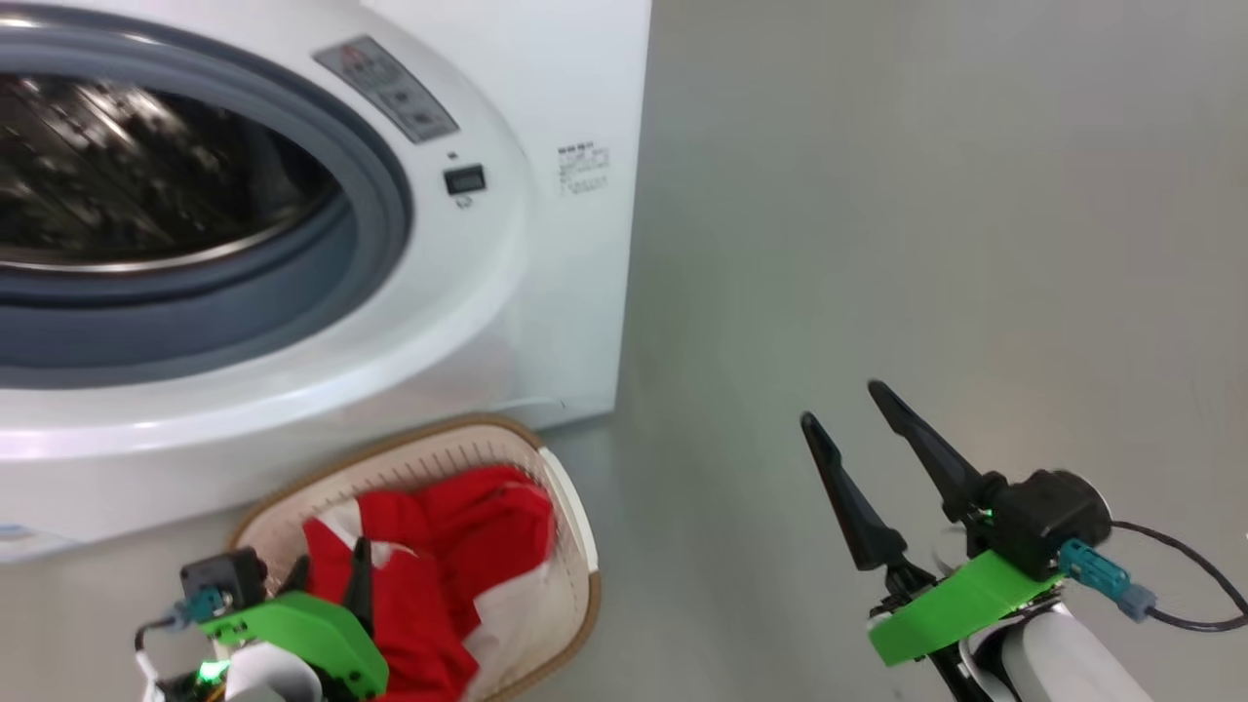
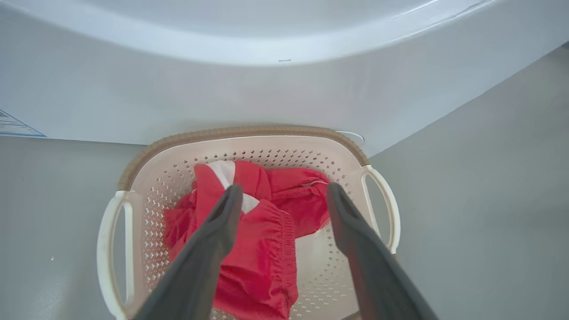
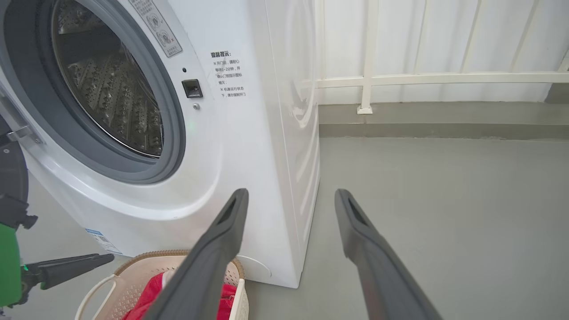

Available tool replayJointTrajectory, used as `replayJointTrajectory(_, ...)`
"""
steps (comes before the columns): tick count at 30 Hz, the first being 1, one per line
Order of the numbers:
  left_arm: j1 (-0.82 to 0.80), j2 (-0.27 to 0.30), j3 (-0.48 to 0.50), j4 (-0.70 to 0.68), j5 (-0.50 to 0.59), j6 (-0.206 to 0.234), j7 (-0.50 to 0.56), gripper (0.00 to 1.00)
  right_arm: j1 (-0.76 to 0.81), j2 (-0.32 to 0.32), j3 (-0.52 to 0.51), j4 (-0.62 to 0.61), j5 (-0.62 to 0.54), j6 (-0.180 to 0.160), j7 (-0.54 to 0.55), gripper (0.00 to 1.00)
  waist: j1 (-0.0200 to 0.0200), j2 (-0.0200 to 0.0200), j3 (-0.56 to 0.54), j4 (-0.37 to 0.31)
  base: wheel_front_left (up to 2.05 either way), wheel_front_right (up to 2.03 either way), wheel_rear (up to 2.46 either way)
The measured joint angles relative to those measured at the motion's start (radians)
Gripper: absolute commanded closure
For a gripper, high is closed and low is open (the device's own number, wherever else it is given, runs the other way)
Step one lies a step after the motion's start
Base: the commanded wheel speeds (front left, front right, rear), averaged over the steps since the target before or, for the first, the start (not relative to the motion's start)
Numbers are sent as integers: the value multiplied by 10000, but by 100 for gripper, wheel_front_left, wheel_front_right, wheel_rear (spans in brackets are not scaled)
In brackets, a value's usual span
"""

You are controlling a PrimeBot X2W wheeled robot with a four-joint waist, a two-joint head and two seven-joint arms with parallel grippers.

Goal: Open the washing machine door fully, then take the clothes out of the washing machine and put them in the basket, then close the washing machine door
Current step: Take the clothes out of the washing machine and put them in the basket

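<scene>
My left gripper (image 2: 284,191): fingers wide apart, empty, above the clothes (image 2: 262,249).
Clothes: red-white, in the basket (image 2: 240,132) against the washer (image 3: 249,146).
My right gripper (image 3: 291,195): wide apart, empty.
Notice (image 3: 229,73): small Chinese print on the washer.

Floor (image 3: 444,200): smooth grey, matte, no pattern; light soft + even, faint sheen. Ref = white post (image 3: 368,53). Post stands upright on a low grey kerb (image 3: 444,118), small square foot at its base. Horiz. white rail (image 3: 444,79) joins post partway up, runs view-rt of it to the edge; short stretch view-lt. Behind post: white wall (image 3: 449,35). Thin pale uprights above rail, rt of post: bars or wall ribs, can't tell. Kerb runs both ways beneath post; floor lies in front. Far rt of post, darker grey patch (image 3: 559,91) at edge, unclear.
</scene>
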Motion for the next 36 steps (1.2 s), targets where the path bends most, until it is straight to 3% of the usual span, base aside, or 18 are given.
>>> replayJointTrajectory(11, 2046, 257, 288, -3127, 199, -6, -52, 0, 664, -31, -430, 303, -372, 0, 0, 0, 0, 0, -1526, 365, 0, 0, 0)
replayJointTrajectory(20, 3496, 238, 867, -5873, 1427, -6, -54, 0, 1058, 59, -750, 397, -514, 0, 0, 0, 0, 0, -2537, 533, 0, 0, 0)
replayJointTrajectory(36, 4984, -56, 1860, -8404, 2293, -4, -54, 0, 1660, 102, -1515, -334, -617, 0, 0, 0, 0, 0, -3344, 574, 0, 0, 0)
